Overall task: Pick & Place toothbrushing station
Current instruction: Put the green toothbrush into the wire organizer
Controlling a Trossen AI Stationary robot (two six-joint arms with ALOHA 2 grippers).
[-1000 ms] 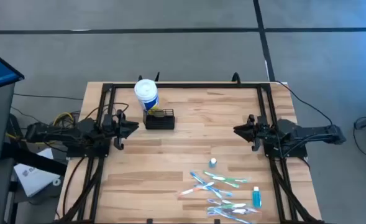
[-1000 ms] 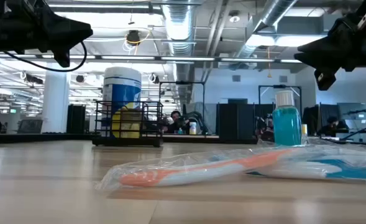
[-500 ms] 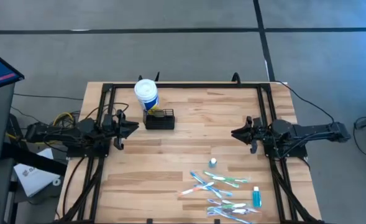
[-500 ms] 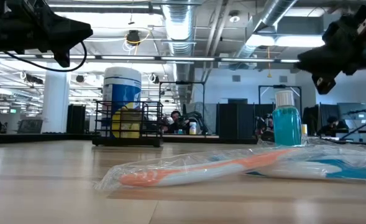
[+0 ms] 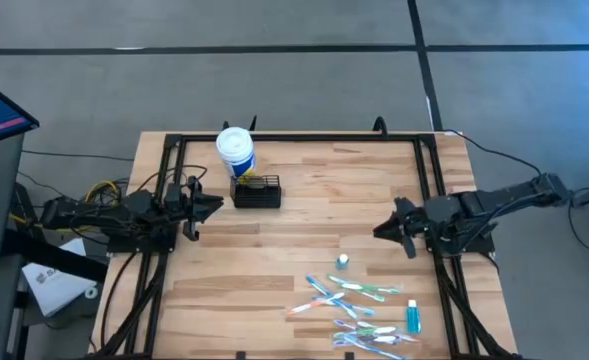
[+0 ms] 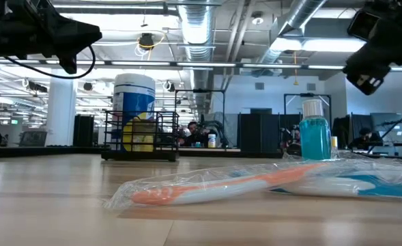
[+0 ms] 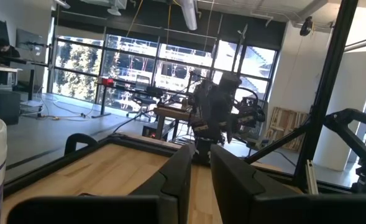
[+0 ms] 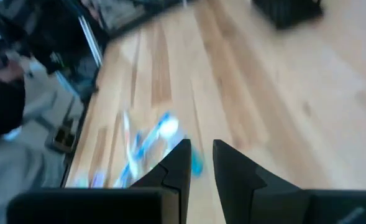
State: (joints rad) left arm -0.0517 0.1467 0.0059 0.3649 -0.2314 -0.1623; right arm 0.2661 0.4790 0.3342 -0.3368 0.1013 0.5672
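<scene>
The toothbrushing station, a small black caddy [image 5: 257, 190], stands on its base at the table's far left, in front of a white blue-labelled tub [image 5: 235, 150]. In the low view the caddy [image 6: 140, 137] is shorter than the tub [image 6: 134, 92]. My left gripper [image 5: 217, 203] hovers just left of the caddy, pointing toward the table's right. Its fingers are together and hold nothing. My right gripper [image 5: 379, 232] hangs over the table's right half, tipped down toward the wood. Its fingers [image 8: 181, 165] are close together around nothing.
Several wrapped toothbrushes [image 5: 354, 310] lie near the front right, with a blue bottle [image 5: 412, 317] and a small capped item [image 5: 343, 261]. The black frame rails [image 5: 429, 180] run along the left, right and far sides. Bare wood lies between the caddy and the right gripper.
My right gripper has gone toward the table's near edge and come down a little, tipping from about level to pointing downward at the table. The caddy, the tub and the toothbrushes have stayed where they were.
</scene>
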